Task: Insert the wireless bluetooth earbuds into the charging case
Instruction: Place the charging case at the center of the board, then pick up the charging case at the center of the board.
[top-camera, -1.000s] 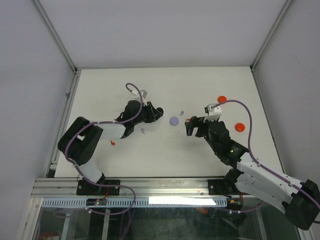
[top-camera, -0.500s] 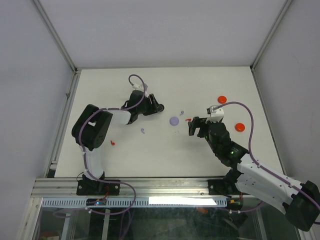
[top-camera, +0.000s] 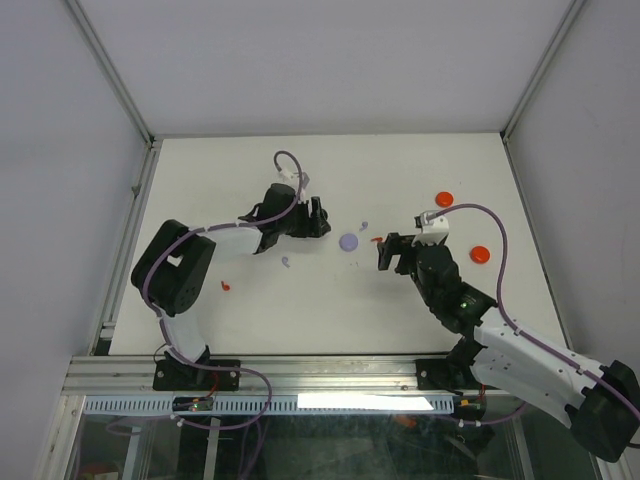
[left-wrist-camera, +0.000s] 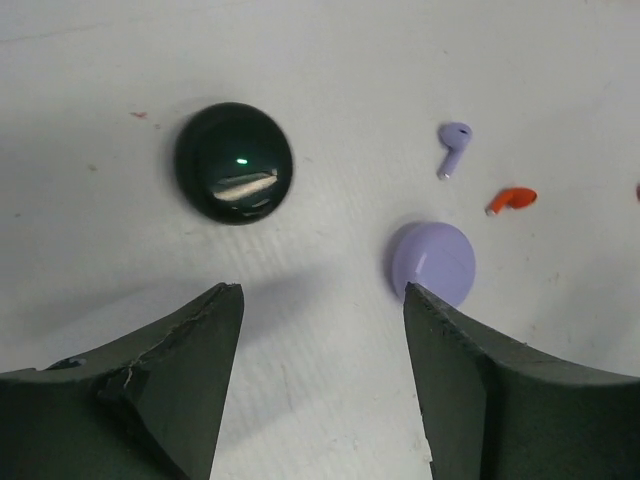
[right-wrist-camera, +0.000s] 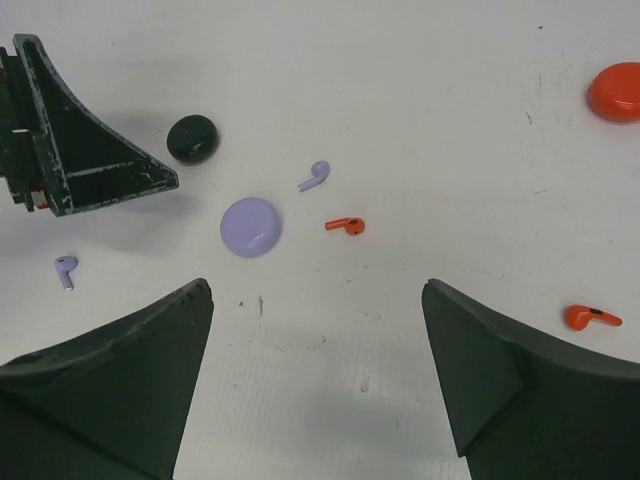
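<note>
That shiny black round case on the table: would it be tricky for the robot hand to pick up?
Probably. The black round case looks glossy and reflects light, so it may be slippery. Its domed, rounded shape could squirt from between flat fingers. It sits low, so it seems unlikely to tip.

Lavender earbud and red earbud lying flat, apart.

The top camera looked down from above and behind the arm bases, taking in the whole white table. Each wrist camera sat low, peering past its own fingers. Both caught the lavender disc and black disc.
</note>
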